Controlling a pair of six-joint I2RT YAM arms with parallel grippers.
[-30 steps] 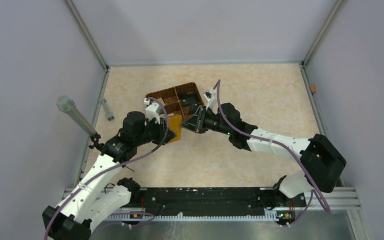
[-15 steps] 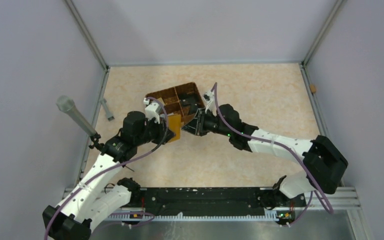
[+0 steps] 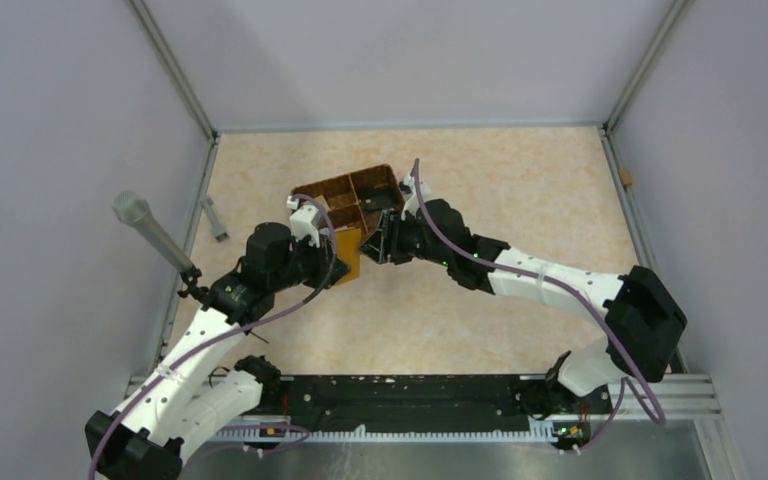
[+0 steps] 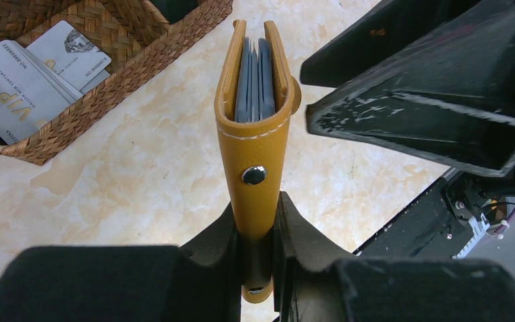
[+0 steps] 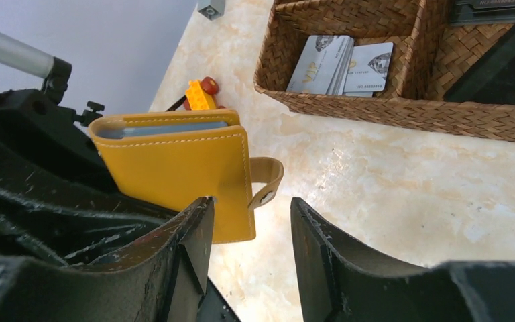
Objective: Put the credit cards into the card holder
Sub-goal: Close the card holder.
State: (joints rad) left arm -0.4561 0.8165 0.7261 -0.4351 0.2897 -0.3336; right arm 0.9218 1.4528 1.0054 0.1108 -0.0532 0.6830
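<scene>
left tool [image 4: 258, 221] pinches the card holder [image 4: 253, 144] by one end, upright just beside the basket [image 5: 349, 111]; right tool [image 5: 248, 228] gapes empty. we'd take the stiff, slick credit cards [image 5: 338, 64] inside it edgewise.

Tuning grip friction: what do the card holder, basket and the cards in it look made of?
Card holder: smooth mustard leather or faux leather, going by the pale stitched seam; stud looks metal. Basket: woven brown wicker-like fibre, matte, weave plainly visible. Cards: thin, grey, printed, probably plastic with a slight sheen.
</scene>
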